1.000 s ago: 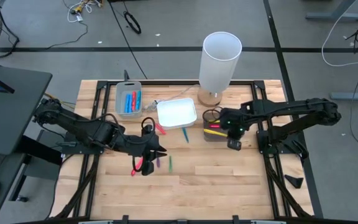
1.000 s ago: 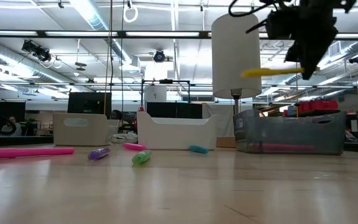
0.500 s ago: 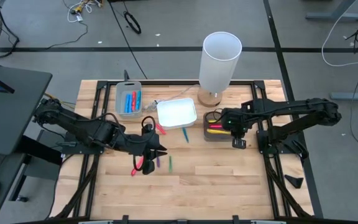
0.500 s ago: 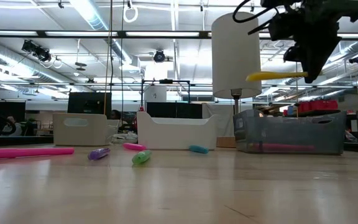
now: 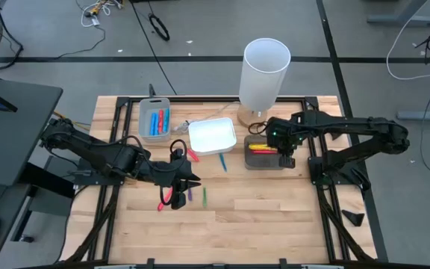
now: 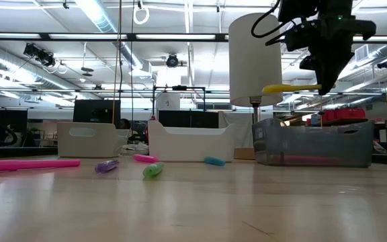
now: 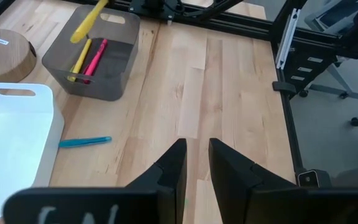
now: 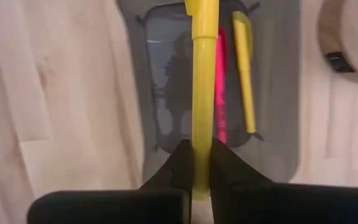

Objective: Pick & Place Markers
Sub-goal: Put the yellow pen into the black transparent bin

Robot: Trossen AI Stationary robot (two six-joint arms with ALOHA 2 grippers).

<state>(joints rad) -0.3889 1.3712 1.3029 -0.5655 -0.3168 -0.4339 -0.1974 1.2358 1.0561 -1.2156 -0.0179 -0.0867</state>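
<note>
While the left arm waits over the front-left of the desk [image 5: 275, 209], its fingers [image 7: 174, 168] nearly closed with nothing visible between them, the right gripper [image 8: 195, 163] does the work. Its fingers are clamped tight on a yellow marker [image 8: 202, 93], held level and lengthwise above the dark tray [image 5: 254, 161].

A second ago that gripper stood beside the tray's near right corner; it has since swung back and inward, so the held marker now hangs directly over the tray's opening (the low view shows it well clear of the rim, not yet lowered). In my judgement the carry is done and what remains is a short descent and release.

Inside the dark tray lie another yellow marker [image 8: 245, 81] and a pink marker [image 8: 221, 93], side by side. Blue and red markers [image 5: 157, 121] sit in the grey tray [image 5: 143, 110] at the back left; the white tray [image 5: 212, 136] shows none.

Loose markers have not moved: a teal marker [image 5: 223, 161] just beside the white tray, and pink, purple and green markers [image 5: 189, 193] on the desk around the left gripper [image 5: 187, 181].
</note>
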